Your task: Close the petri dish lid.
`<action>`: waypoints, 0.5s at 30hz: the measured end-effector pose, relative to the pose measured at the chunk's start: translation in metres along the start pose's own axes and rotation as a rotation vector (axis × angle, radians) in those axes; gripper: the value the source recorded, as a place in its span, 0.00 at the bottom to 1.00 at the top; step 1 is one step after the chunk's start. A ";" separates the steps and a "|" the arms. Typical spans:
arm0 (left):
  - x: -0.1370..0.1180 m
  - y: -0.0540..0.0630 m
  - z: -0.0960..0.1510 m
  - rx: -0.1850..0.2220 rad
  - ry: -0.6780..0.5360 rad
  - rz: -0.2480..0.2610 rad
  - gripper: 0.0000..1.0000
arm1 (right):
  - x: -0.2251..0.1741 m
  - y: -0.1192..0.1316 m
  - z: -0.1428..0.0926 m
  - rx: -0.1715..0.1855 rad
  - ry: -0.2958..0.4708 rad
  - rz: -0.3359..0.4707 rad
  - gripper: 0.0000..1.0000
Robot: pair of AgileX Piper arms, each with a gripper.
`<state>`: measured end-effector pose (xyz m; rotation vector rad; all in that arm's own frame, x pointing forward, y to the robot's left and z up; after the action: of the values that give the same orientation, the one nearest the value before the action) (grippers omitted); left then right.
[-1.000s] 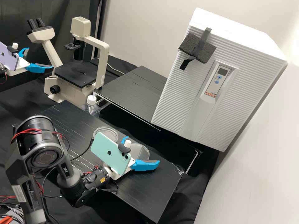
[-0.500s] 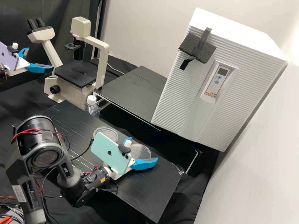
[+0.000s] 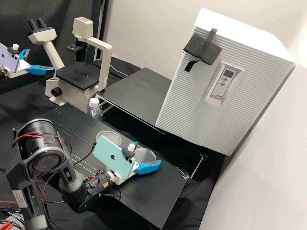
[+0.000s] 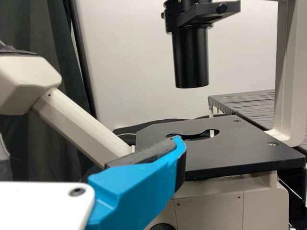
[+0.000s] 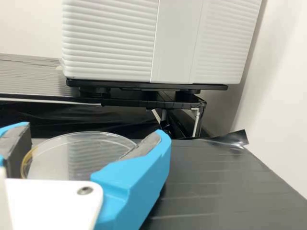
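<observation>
The left gripper [image 3: 42, 59] gapes empty by the inverted microscope [image 3: 70, 93]; the right gripper [image 3: 148, 152] flanks a petri dish [image 5: 81, 153], clasped or not I can't tell. Right wrist view: incubator base [image 5: 153, 86] beyond.

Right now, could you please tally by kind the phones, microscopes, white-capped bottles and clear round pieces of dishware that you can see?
Phones: 2
Microscopes: 1
White-capped bottles: 1
Clear round pieces: 2
Total: 6

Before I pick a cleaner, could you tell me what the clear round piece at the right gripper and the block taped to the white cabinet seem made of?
Round piece: glossy plastic or glass; see-through, with a shiny rim.
Block: probably matt foam, by its dark, grainy surface.
</observation>
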<state>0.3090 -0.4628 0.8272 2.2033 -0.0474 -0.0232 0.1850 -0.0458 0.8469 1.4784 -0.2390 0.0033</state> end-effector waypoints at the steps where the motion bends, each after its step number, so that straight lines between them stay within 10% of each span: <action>1: 0.000 0.000 0.000 0.000 0.000 0.000 1.00 | 0.000 0.000 0.000 0.002 0.000 0.000 0.00; 15: 0.000 0.000 0.000 0.000 0.000 0.000 1.00 | -0.019 0.012 -0.013 0.159 0.046 0.012 0.00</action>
<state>0.3090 -0.4628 0.8272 2.2033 -0.0474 -0.0232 0.1667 -0.0286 0.8544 1.6330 -0.2140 0.0668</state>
